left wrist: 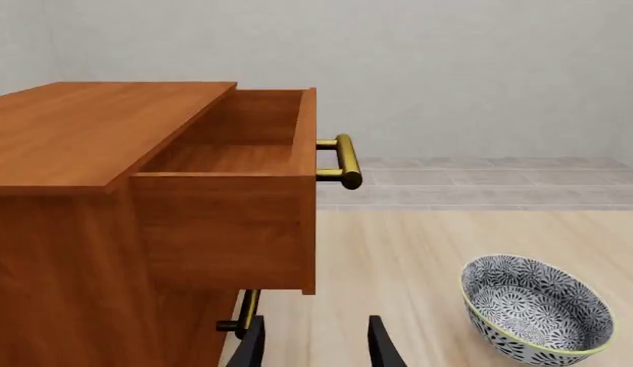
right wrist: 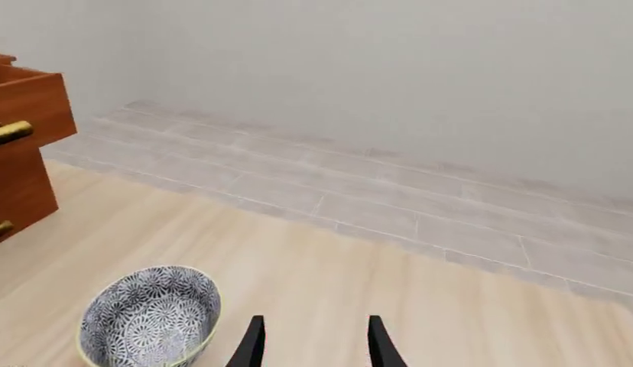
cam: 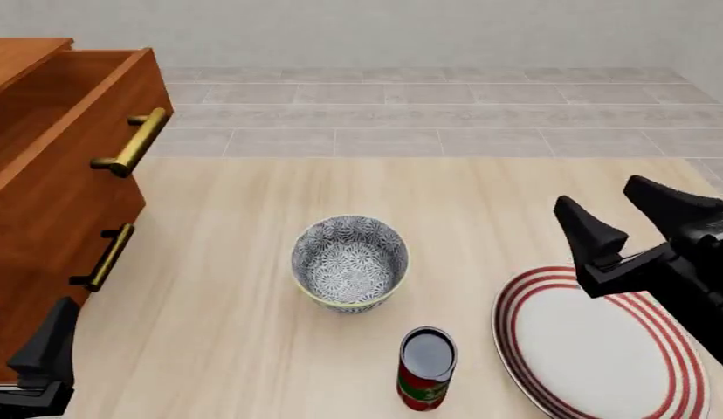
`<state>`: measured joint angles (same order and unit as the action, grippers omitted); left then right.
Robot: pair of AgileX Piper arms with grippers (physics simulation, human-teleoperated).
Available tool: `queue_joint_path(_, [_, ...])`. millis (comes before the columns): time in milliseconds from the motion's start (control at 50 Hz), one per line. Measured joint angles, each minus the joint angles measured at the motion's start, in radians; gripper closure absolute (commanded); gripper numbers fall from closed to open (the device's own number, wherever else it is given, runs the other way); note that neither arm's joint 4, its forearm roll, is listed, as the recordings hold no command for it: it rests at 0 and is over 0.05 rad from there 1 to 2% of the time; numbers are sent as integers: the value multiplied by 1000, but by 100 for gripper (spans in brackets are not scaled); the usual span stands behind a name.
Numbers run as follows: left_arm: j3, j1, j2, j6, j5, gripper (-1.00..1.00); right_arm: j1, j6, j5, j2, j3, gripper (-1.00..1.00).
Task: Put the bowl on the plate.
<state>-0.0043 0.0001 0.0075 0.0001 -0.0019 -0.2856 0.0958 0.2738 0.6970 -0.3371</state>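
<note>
Wooden table [cam: 257,201], bowl [cam: 350,263] left of plate [cam: 595,345], right gripper [cam: 641,218] agape above plate

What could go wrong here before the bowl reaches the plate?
1. The can stands between the bowl and the plate; a low carry could topple it.
2. The right gripper is open above the plate's far edge, away from the bowl, and its sweep across could clip the can.
3. Pinching the bowl's thin rim may let it tilt or slip.
</note>
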Motion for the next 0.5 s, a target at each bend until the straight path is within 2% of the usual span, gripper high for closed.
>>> queue_joint_path(220, [0,0,0,0,0,-100,-87,37,0,171,-125,-100])
queue_joint_path(500, [0,0,0,0,0,-100,-170,48,-35,343,-250,-100])
